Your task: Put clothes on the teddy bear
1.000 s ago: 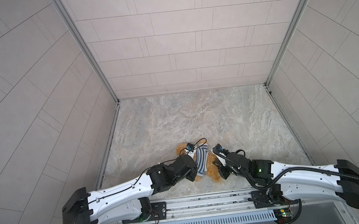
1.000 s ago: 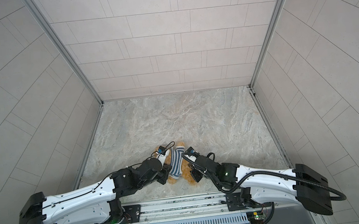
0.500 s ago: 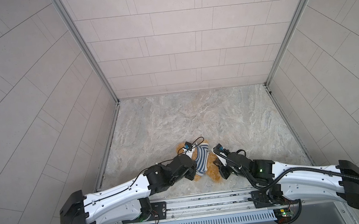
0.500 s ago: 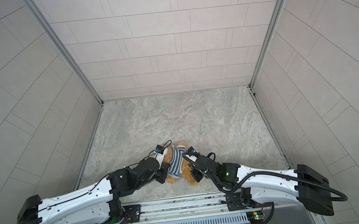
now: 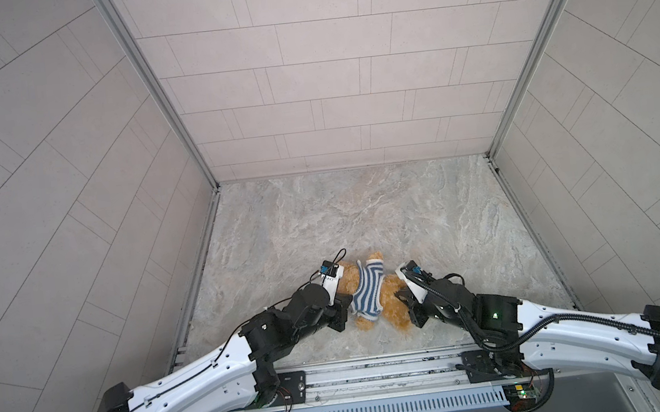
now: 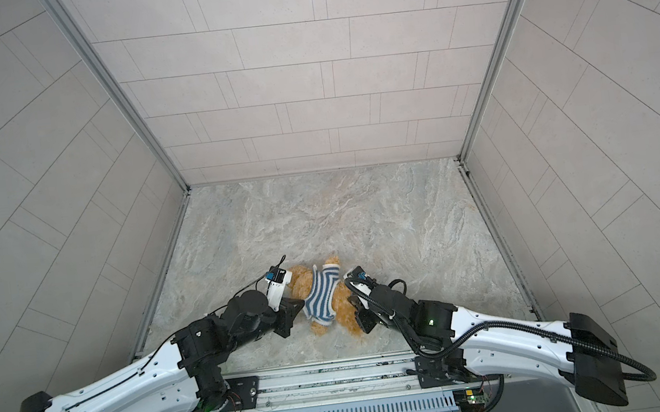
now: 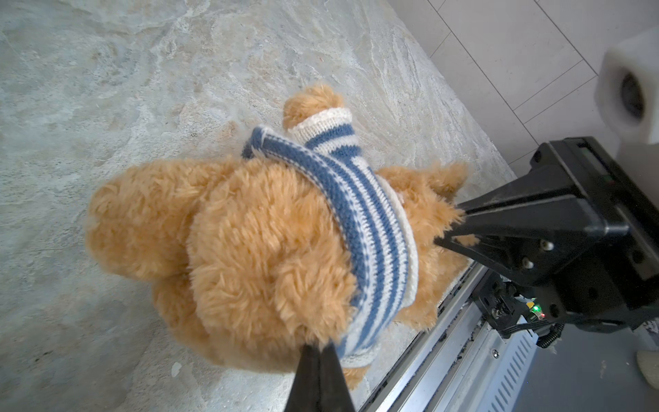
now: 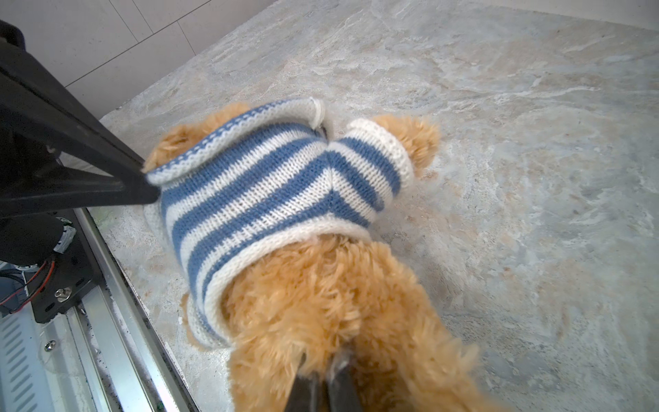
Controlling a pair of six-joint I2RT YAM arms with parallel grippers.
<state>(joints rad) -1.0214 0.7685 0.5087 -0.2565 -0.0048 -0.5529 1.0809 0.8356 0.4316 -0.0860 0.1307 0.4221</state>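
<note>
My left gripper (image 7: 317,353) is clenched on the collar edge of the striped knit sweater (image 8: 271,192), right beside the head of the teddy bear (image 7: 249,242), which lies near the front edge of the marbled table (image 5: 362,212) between both arms. The bear looks light, soft and squashy, so I judge that tufts of fur will slip, while the stretchy knit hem or a whole limb would hold better. My right gripper (image 8: 322,360) is pinched into the plush at its rear end.

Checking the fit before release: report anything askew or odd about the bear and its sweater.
The striped sweater sits askew on the teddy bear: its collar stands loose off the neck where the left pincer pinches it. The bear lies flat near the table's front edge, right pincer shut on its lower fur.
</note>
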